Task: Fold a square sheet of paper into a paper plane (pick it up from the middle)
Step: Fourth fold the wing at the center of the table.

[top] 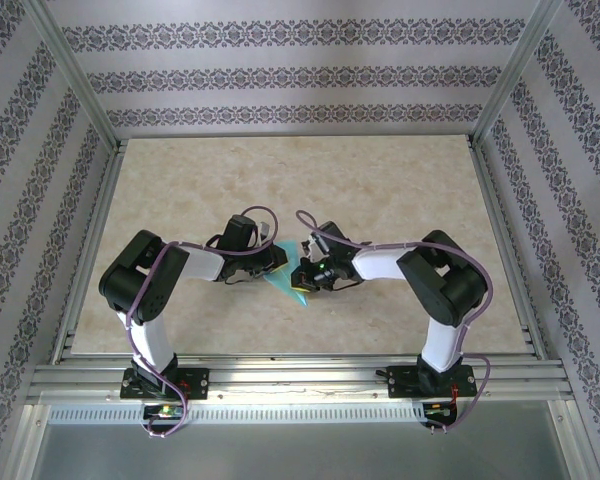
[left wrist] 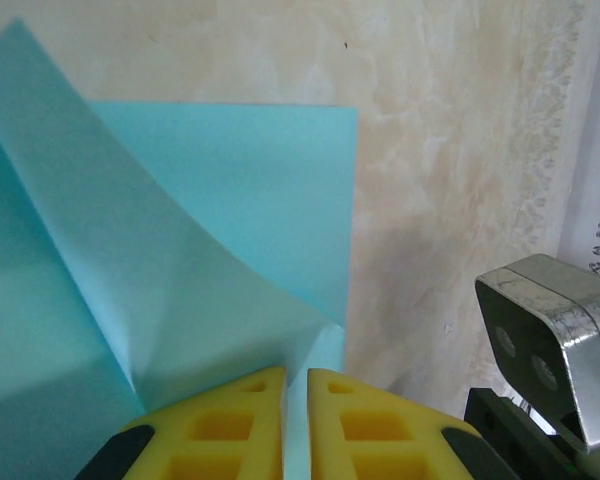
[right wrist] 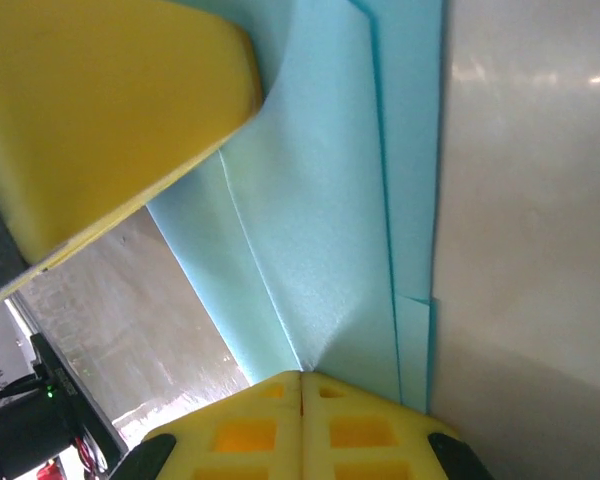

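The turquoise sheet of paper point(top: 289, 282) lies partly folded on the marbled table between both grippers. In the left wrist view a flap of the sheet of paper point(left wrist: 230, 200) curves up off the flat layer and runs into the thin slit between my left gripper's point(left wrist: 296, 372) yellow fingers, which are closed on it. In the right wrist view my right gripper point(right wrist: 301, 375) is shut on a raised crease of the sheet of paper point(right wrist: 320, 200), whose layered edges show at its right. A left finger point(right wrist: 100, 100) presses on the paper's far end. From above, the left gripper point(top: 278, 262) and right gripper point(top: 303, 275) nearly touch.
A silver block on the right arm point(left wrist: 555, 340) sits close to my left fingers. Aluminium rails point(top: 280, 375) frame the table's near edge, and patterned walls point(top: 280, 75) enclose the back and sides. Bare marbled tabletop point(top: 380, 190) stretches behind the grippers.
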Available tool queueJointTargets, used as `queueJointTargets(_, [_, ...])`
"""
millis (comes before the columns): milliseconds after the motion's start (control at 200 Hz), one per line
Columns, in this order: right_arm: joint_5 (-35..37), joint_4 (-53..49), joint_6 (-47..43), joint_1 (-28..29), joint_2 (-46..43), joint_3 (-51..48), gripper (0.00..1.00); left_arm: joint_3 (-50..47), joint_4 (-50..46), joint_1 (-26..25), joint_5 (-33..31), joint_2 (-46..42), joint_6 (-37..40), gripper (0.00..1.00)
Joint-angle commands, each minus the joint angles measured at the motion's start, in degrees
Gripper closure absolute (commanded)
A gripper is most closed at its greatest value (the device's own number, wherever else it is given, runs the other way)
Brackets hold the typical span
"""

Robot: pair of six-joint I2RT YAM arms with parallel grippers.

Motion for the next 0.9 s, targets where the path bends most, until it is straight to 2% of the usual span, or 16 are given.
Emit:
queueJointTargets(0, [-0.3, -4.1, 0.5, -0.1, -2.5, -4.9, 0.93, -0.5, -3.5, -0.1, -3.7, -0.7, 1.6, 0.85])
queueJointTargets(160, [-0.7, -3.1, 1.5, -1.1, -10.6, -5.7, 0.93, -0.6, -3.4, -0.2, -3.8, -0.7, 1.4, 0.85])
queueJointTargets(255, [-0.7, -3.1, 2.0, -1.4, -12.3, -3.6, 0.94, -0.9, -3.1, -0.2, -3.8, -0.8, 1.2, 0.85])
queueJointTargets(530, [0.6, -3.3, 3.4, -0.1, -2.6, 3.8, 0.94, -1.1, -2.5, -0.2, -3.6, -0.5, 1.0, 0.85])
queueJointTargets(664, [1.6, -3.7, 2.9, 0.1, 0.9, 2.5, 0.94, -0.8, -2.5, -0.2, -3.3, -0.4, 0.9, 0.85])
queueJointTargets(894, [1.9, -3.7, 1.2, -0.4, 1.1, -3.3, 0.99, -0.5, -1.7, -0.2, -2.6, -1.4, 0.3, 0.84])
